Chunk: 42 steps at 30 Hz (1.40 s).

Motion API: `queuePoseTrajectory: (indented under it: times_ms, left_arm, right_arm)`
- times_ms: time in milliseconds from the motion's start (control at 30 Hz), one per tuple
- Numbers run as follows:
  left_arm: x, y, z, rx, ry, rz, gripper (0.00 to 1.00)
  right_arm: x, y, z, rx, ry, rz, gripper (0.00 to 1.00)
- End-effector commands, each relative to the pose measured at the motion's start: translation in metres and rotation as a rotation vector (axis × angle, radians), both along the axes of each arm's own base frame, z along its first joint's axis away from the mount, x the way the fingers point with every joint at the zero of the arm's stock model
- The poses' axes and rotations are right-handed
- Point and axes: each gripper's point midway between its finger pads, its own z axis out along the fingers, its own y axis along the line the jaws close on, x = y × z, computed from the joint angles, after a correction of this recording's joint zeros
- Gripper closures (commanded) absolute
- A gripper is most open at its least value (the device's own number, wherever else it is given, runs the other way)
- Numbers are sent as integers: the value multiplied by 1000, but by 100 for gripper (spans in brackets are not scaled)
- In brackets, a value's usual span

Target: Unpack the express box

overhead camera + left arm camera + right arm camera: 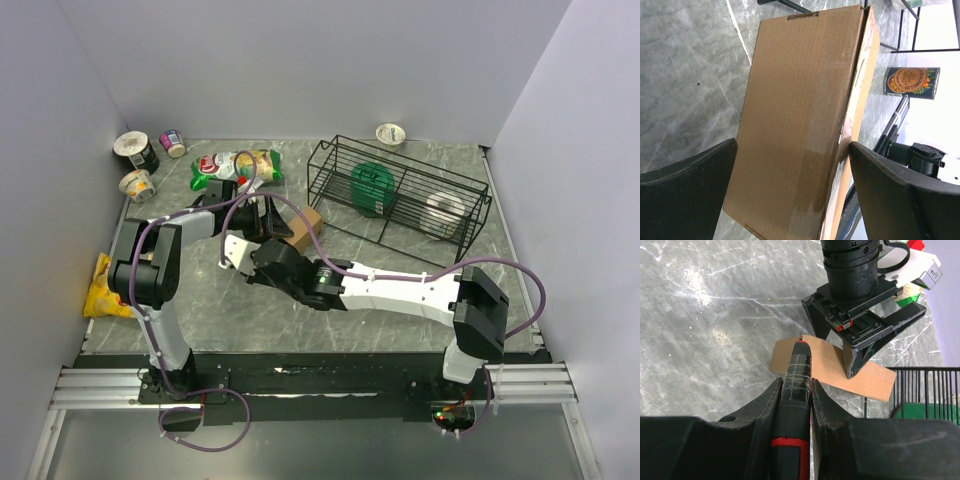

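The box (800,100) seemed light, stiff, best held across its long edges; left hand (792,165) gaped there, right hand (796,390) clamped a black tool (799,365).

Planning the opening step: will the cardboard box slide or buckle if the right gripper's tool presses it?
Likely to slide: the express box stands on edge on the smooth table, and the left gripper, open, flanks it without clamping. Probably stiff; its corrugated panel looks flat. Seemingly light, being thin.
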Motion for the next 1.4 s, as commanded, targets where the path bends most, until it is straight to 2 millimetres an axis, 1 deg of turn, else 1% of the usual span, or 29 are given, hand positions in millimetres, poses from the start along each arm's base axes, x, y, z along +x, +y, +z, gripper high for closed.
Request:
queuePoseTrajectory:
  times_ms: [0, 167, 200, 267, 300, 367, 433, 467, 633, 667, 1067, 1367]
  left_arm:
    - [2, 11, -25, 77, 25, 41, 1]
    - [5, 14, -29, 98, 26, 53, 3]
    - [6, 14, -29, 103, 25, 57, 3]
    - [6, 15, -30, 109, 28, 60, 3]
    - [6, 15, -31, 112, 29, 62, 3]
    - [6, 16, -32, 117, 32, 65, 4]
    - [7, 17, -34, 125, 35, 69, 4]
    - [7, 17, -34, 125, 33, 68, 4]
    - [6, 18, -37, 137, 26, 57, 5]
    - [6, 18, -37, 136, 23, 52, 6]
    - [1, 17, -46, 139, 6, -2, 10]
    - [2, 17, -53, 145, 11, -22, 11]
  right_arm:
    - [9, -13, 4, -4, -32, -43, 100]
    - [4, -24, 3, -21, -14, -49, 100]
    - [2, -27, 5, -14, -12, -51, 100]
    - [-1, -33, 2, -27, 3, -56, 100]
    - [-3, -35, 4, -20, 8, -58, 100]
    - [-6, -41, 0, -32, 25, -62, 100]
    - [-9, -44, 2, -25, 34, -62, 100]
    - [-10, -46, 0, -32, 38, -63, 100]
    - [-12, -51, -1, -36, 37, -59, 100]
    - [-12, -52, -4, -42, 40, -60, 100]
    - [-14, -56, -7, -44, 72, -35, 100]
    - [-7, -65, -10, -90, 84, -43, 100]
